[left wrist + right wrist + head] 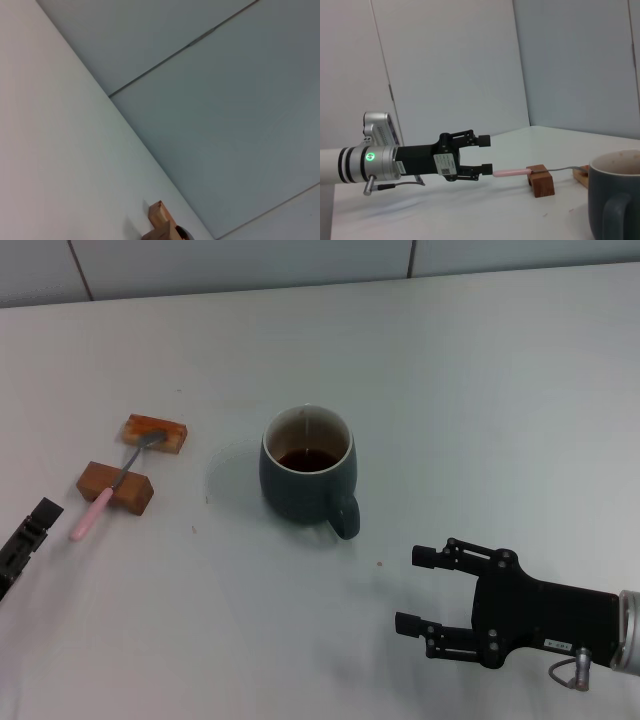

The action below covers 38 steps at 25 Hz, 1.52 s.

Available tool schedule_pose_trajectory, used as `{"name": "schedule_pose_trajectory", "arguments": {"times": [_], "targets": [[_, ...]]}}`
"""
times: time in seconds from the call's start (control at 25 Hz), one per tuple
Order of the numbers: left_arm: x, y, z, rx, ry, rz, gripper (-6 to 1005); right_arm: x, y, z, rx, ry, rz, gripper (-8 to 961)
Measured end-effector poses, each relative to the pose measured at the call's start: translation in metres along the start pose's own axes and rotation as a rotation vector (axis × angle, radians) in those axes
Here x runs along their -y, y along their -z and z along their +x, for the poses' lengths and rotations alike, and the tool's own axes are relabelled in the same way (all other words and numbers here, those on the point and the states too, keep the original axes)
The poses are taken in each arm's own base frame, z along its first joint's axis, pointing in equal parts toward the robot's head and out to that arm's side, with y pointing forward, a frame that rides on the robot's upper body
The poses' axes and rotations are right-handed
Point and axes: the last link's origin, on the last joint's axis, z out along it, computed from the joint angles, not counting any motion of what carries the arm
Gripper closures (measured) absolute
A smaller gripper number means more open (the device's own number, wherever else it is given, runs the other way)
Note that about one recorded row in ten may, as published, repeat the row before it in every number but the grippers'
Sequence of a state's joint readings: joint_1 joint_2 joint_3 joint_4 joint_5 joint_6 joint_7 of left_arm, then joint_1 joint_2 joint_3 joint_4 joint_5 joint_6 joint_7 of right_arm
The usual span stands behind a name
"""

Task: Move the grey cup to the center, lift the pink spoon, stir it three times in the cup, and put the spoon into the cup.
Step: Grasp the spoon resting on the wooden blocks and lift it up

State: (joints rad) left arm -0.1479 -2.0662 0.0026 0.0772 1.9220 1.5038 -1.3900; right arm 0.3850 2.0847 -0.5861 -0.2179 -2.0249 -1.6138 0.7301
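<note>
The grey cup (305, 485) stands upright mid-table with dark liquid inside and its handle toward me; it also shows in the right wrist view (615, 200). The pink spoon (92, 512) lies across two brown blocks to the cup's left, bowl on the far block, pink handle sticking out toward me. In the right wrist view the spoon (512, 172) lies just past my left gripper (485, 155), which is open, empty and level with the handle's end. In the head view my left gripper (35, 525) is at the left edge. My right gripper (412, 590) is open and empty, near the front right, apart from the cup.
The far brown block (155, 432) and the near brown block (117, 487) hold the spoon off the white table (480, 390). The near block (541, 181) also shows in the right wrist view. A block (160, 220) shows in the left wrist view. A wall runs behind the table.
</note>
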Motion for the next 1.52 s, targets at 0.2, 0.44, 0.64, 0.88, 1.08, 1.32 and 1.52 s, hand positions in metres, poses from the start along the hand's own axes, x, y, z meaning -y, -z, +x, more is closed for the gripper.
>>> {"name": "schedule_pose_trajectory", "arguments": {"times": [0.2, 0.44, 0.64, 0.88, 1.08, 1.32, 1.52], "targets": [[-0.001, -0.004, -0.002, 0.007, 0.013, -0.004, 147, 0.000, 0.000, 0.000, -0.002, 0.000, 0.000, 163], [-0.001, -0.008, -0.003, 0.012, 0.024, 0.003, 146, 0.000, 0.000, 0.000, -0.002, 0.000, 0.000, 164], [0.000, -0.011, -0.005, 0.018, 0.031, 0.010, 149, 0.000, 0.000, 0.000, -0.002, 0.000, 0.000, 164], [-0.001, -0.014, -0.008, 0.024, 0.039, 0.007, 150, 0.000, 0.000, 0.001, -0.004, 0.002, -0.003, 164], [-0.003, -0.019, -0.012, 0.035, 0.047, -0.001, 150, -0.002, 0.000, 0.002, -0.008, 0.004, -0.006, 163], [-0.005, -0.022, -0.013, 0.040, 0.051, -0.005, 150, -0.003, 0.001, 0.003, -0.010, 0.002, -0.008, 163], [-0.005, -0.025, -0.016, 0.046, 0.060, -0.002, 157, -0.003, 0.001, 0.003, -0.009, 0.001, -0.008, 164]]}}
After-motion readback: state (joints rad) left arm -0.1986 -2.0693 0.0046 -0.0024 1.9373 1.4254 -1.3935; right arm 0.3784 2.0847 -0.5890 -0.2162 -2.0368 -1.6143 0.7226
